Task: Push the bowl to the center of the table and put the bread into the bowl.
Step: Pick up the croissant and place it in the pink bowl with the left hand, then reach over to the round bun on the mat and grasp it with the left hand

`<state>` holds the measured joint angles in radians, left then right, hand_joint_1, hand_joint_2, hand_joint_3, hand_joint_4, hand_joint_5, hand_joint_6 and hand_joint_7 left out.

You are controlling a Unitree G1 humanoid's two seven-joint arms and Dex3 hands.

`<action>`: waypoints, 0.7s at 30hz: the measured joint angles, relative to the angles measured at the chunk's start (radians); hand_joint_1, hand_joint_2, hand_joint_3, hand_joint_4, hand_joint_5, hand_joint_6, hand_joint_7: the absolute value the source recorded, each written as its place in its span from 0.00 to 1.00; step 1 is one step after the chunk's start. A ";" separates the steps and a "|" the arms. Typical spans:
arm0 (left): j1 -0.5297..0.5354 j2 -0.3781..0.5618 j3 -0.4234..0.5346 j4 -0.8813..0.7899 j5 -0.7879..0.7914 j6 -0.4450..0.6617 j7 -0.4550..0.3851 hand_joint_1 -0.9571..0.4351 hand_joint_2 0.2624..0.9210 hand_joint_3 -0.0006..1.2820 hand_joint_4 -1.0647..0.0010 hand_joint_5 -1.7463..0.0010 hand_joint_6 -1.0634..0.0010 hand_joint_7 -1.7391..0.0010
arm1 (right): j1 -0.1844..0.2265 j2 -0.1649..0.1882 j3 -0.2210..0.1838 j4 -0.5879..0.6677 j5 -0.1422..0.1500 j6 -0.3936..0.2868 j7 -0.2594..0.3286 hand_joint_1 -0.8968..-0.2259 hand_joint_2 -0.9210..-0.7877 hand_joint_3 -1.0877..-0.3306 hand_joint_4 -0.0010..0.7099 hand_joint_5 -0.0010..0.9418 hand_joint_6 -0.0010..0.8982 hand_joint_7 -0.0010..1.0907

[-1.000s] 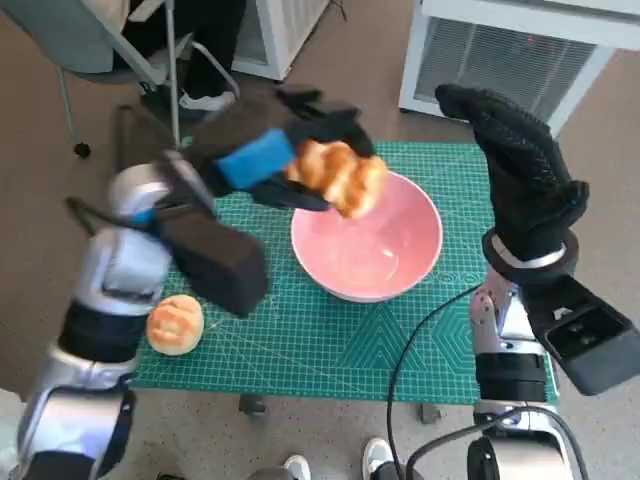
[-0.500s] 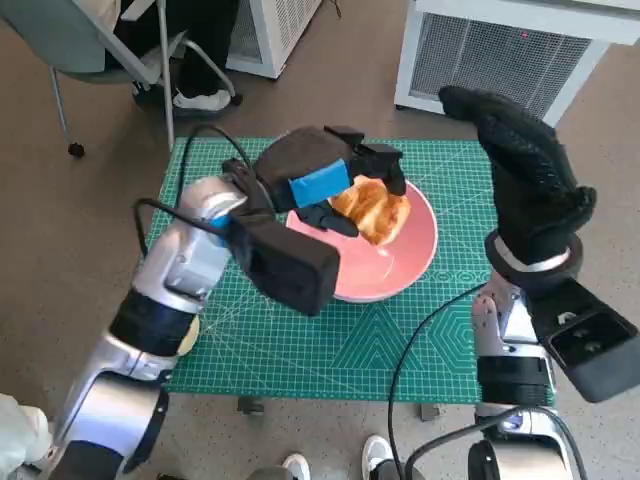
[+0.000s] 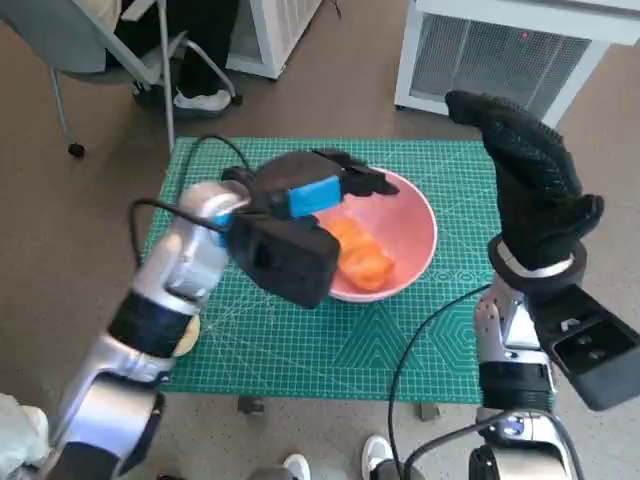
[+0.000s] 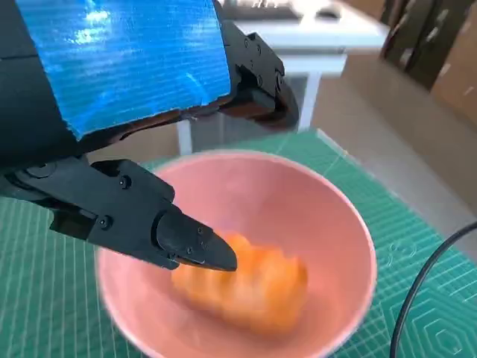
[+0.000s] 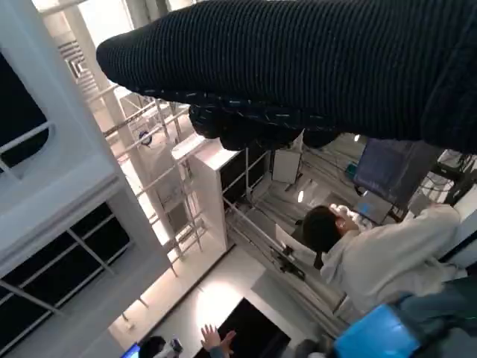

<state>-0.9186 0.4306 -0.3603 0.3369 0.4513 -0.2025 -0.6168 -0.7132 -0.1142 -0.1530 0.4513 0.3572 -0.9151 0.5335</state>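
The pink bowl (image 3: 412, 222) stands near the middle of the green mat (image 3: 450, 330). A golden bread (image 3: 360, 255) is inside it, blurred, with nothing holding it. My left hand (image 3: 318, 185) hovers over the bowl's far-left rim, fingers spread and empty. The left wrist view shows the same bread (image 4: 253, 287) in the bowl (image 4: 350, 224) below my left hand's black fingers (image 4: 186, 239). A second roll (image 3: 187, 335) peeks out from behind my left forearm at the mat's left edge. My right hand (image 3: 530, 170) is raised beside the bowl's right, fingers straight, holding nothing; its glove (image 5: 298, 67) fills the top of the right wrist view.
A chair (image 3: 110, 50) and a person's shoe (image 3: 205, 100) are beyond the table's far left. A white vented unit (image 3: 500, 50) stands at the far right. A black cable (image 3: 420, 340) crosses the mat's near right. A seated person (image 5: 373, 253) shows in the right wrist view.
My left hand carried the bread rightward over the bowl and let it go; the bread has dropped into the bowl. The right hand has stayed raised. The camera shifted slightly early on.
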 measured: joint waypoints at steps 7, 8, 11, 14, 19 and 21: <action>0.115 0.094 0.105 -0.179 -0.082 -0.042 -0.007 0.53 0.82 0.00 0.96 1.00 0.75 1.00 | 0.013 0.002 0.003 -0.016 -0.002 0.003 -0.004 0.48 0.00 0.31 0.00 0.51 0.00 0.61; 0.137 0.111 0.126 -0.208 -0.099 -0.050 -0.008 0.53 0.82 0.00 0.96 1.00 0.75 1.00 | 0.015 0.002 0.003 -0.018 -0.002 0.003 -0.005 0.48 0.00 0.31 0.00 0.51 0.00 0.61; 0.219 0.174 0.202 -0.296 -0.155 -0.071 -0.017 0.52 0.83 0.00 0.96 1.00 0.75 1.00 | 0.022 0.002 0.004 -0.024 -0.003 0.005 -0.010 0.49 0.00 0.31 0.00 0.51 0.00 0.61; 0.296 0.233 0.275 -0.359 -0.199 -0.080 -0.023 0.52 0.83 0.00 0.96 1.00 0.75 1.00 | 0.029 0.001 0.004 -0.033 -0.005 0.008 -0.015 0.49 0.00 0.31 0.00 0.51 0.00 0.61; 0.427 0.320 0.379 -0.429 -0.243 -0.102 -0.028 0.52 0.84 0.00 0.93 0.99 0.72 0.99 | 0.033 0.001 0.007 -0.052 -0.004 0.016 -0.019 0.47 0.00 0.31 0.00 0.51 0.00 0.61; 0.487 0.354 0.424 -0.456 -0.262 -0.112 -0.035 0.53 0.84 0.00 0.92 0.99 0.71 0.99 | 0.034 0.002 0.009 -0.057 -0.004 0.019 -0.019 0.47 0.00 0.32 0.00 0.51 0.00 0.61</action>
<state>-0.4321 0.7846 0.0640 -0.1189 0.1897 -0.3148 -0.6513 -0.6795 -0.1121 -0.1445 0.3940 0.3528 -0.8962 0.5145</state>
